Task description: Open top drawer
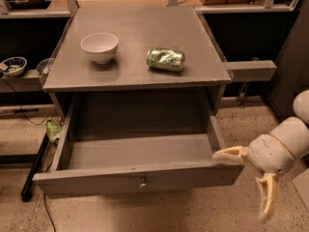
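Note:
The top drawer (135, 178) is a wide grey drawer pulled far out of the grey cabinet, its deep box empty inside. A small metal knob (143, 181) sits at the centre of its flat front. My gripper (248, 182) is at the lower right, just off the drawer's right front corner. Its cream fingers are spread wide apart, one (229, 154) pointing left near the drawer's corner, the other (266, 197) hanging down. It holds nothing.
A white bowl (99, 47) and a crushed green can (165, 59) lie on the cabinet top (135, 28). Dark shelves with small bowls stand at the left (12, 65). A black bar (34, 168) lies on the speckled floor at the left.

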`<action>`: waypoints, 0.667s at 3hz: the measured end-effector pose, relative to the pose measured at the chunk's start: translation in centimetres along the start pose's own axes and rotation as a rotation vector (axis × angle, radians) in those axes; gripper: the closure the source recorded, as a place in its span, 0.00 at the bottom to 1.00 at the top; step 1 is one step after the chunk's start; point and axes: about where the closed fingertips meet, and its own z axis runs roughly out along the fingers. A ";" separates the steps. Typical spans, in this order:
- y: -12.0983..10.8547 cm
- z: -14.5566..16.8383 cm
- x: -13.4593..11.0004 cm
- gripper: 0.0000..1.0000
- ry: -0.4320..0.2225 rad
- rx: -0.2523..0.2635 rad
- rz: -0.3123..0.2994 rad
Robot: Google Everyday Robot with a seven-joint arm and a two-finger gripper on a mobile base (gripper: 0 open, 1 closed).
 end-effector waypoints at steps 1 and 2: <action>-2.5 -1.1 -1.2 0.00 0.117 0.124 0.045; -2.5 -1.1 -1.2 0.00 0.117 0.124 0.045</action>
